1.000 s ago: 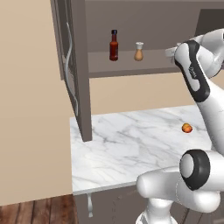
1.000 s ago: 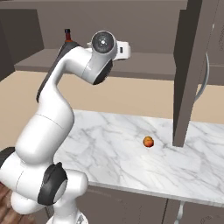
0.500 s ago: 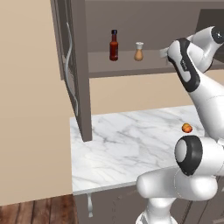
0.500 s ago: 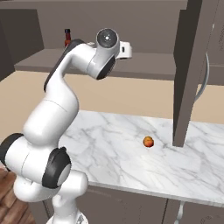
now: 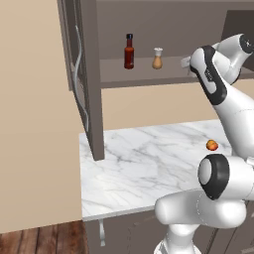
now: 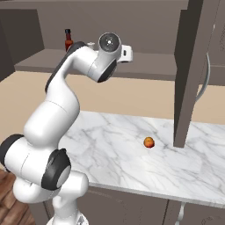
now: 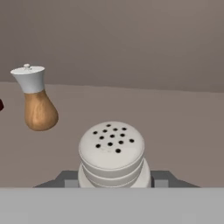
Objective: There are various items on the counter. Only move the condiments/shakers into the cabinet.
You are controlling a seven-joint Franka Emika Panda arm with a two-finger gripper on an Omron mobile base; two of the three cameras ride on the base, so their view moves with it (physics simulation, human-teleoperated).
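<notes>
Deep in the open cabinet (image 5: 163,20), my gripper (image 7: 113,180) is over the inner shelf (image 7: 183,131), shut on the small white shaker (image 7: 111,151). Its white perforated top fills the gap between the two fingertips. Whether it rests on the shelf I cannot tell. The tan bulbous shaker (image 7: 37,103) stands upright on the shelf to the left, and the same shaker (image 5: 157,58) is beside the dark red bottle (image 5: 129,51). From the right side the bottle (image 6: 68,40) is left of my hand (image 6: 127,52). The orange fruit (image 5: 212,145) lies on the marble counter (image 5: 144,163).
The cabinet door (image 5: 82,74) hangs open at the counter's left end, silver handle (image 5: 79,79) facing out; in the right base view another open door (image 6: 193,70) stands just right of the fruit (image 6: 149,142). My own arm's upper link (image 5: 216,84) crosses in front of the shelf.
The arm's elbow and upper links have swung upward and shifted. The hand has stayed at the shelf with the white shaker, edging slightly left. Bottle, tan shaker and fruit have not moved.
</notes>
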